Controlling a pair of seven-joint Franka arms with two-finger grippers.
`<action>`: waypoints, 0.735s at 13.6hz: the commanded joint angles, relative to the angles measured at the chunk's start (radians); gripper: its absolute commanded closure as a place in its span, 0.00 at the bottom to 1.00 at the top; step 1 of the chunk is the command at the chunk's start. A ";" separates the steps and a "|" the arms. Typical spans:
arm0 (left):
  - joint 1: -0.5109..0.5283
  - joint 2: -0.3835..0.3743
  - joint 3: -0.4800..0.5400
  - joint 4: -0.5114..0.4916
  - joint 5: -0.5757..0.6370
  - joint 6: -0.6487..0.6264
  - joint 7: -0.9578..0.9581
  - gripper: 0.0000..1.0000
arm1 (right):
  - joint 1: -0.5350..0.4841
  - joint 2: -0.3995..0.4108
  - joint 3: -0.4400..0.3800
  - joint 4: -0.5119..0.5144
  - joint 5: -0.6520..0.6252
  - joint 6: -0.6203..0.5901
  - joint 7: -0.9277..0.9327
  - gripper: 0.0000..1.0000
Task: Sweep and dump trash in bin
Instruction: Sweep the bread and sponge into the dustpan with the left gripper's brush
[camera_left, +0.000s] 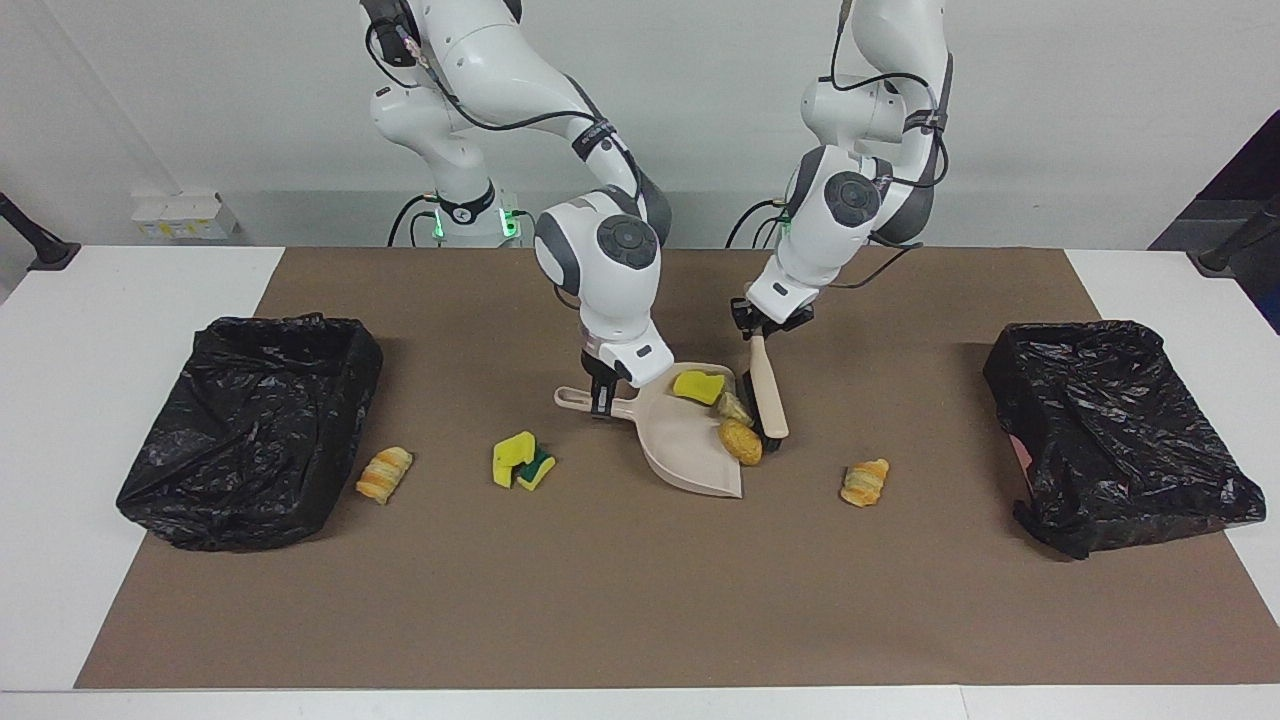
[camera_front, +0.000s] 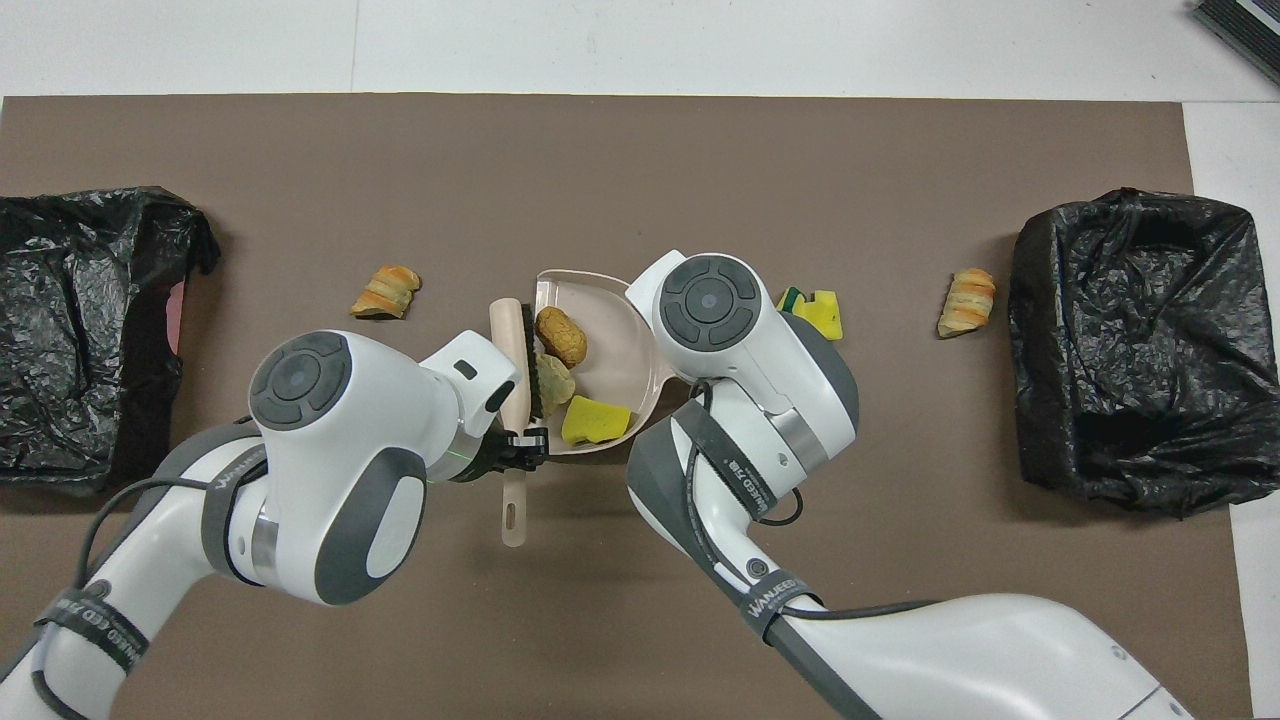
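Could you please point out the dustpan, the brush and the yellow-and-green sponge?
dustpan (camera_left: 690, 455): facing view, bare pan floor.
brush (camera_left: 768, 393): facing view, wooden back.
yellow-and-green sponge (camera_left: 522, 460): facing view, yellow top.

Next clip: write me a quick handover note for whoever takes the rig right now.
Left gripper: shut on the brush, held at the dustpan's mouth.
Right gripper: shut on the dustpan handle, pan flat on the mat.
Done: yellow sponge chunk, pale scrap and bread roll are in the pan.
Left: croissant toward the left arm's bin; sponge pair and second croissant near the right arm's bin; nothing dumped yet.
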 joint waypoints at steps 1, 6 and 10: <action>0.078 -0.015 0.009 0.126 0.065 -0.180 0.149 1.00 | -0.005 0.019 0.005 0.003 -0.020 0.028 0.039 1.00; 0.241 0.032 0.012 0.199 0.317 -0.162 0.253 1.00 | -0.003 0.019 0.004 0.003 -0.021 0.017 0.039 1.00; 0.338 0.173 0.012 0.219 0.506 -0.012 0.294 1.00 | -0.002 0.019 0.004 0.003 -0.023 0.017 0.039 1.00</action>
